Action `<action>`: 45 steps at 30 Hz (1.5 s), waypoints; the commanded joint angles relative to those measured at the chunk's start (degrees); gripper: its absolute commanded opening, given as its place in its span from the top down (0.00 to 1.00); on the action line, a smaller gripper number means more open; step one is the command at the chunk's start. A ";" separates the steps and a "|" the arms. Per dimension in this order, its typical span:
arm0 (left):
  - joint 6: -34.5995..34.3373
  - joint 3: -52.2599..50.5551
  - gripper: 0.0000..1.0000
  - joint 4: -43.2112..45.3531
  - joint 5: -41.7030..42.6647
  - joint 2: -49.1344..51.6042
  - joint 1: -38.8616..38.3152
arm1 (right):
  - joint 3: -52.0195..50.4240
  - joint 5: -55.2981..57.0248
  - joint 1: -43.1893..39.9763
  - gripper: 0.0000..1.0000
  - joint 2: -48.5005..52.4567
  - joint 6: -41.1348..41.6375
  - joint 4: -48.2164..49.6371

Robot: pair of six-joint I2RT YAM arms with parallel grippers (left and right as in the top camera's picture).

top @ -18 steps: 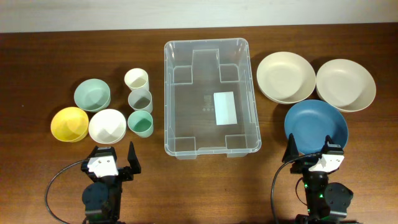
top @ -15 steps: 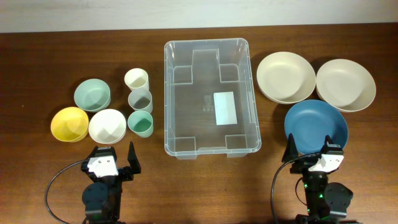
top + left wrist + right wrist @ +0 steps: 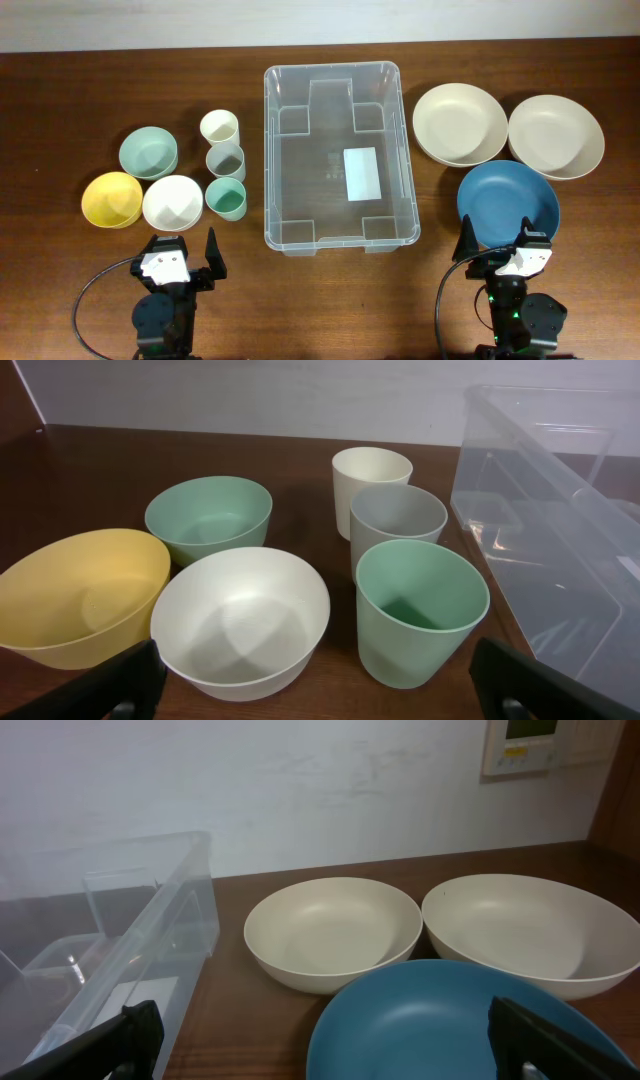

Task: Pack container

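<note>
Detecting no movement since the earlier frame. Finding clear, ribbed plastic container (image 3: 300,180), rectangular, round-rimmed, sitting centrally on wooden surface (image 3: 60,300) between smooth cups (image 3: 225,160) and matte bowls (image 3: 460,122). Seeing both arms (image 3: 165,310) crouching at near edge, left jaws and right jaws gaping wide, empty.

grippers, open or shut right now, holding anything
left gripper: open, holding nothing
right gripper: open, holding nothing
</note>
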 commanded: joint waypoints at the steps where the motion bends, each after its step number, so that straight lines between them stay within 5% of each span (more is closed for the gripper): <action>1: 1.09 -0.44 0.01 0.13 0.81 -0.59 -0.17 | -0.26 -0.37 0.42 0.01 -0.44 0.07 -0.28; 45: 0.63 -0.35 0.01 1.81 0.24 -0.59 -0.17 | -0.26 -0.55 0.31 0.02 -0.37 0.26 -0.28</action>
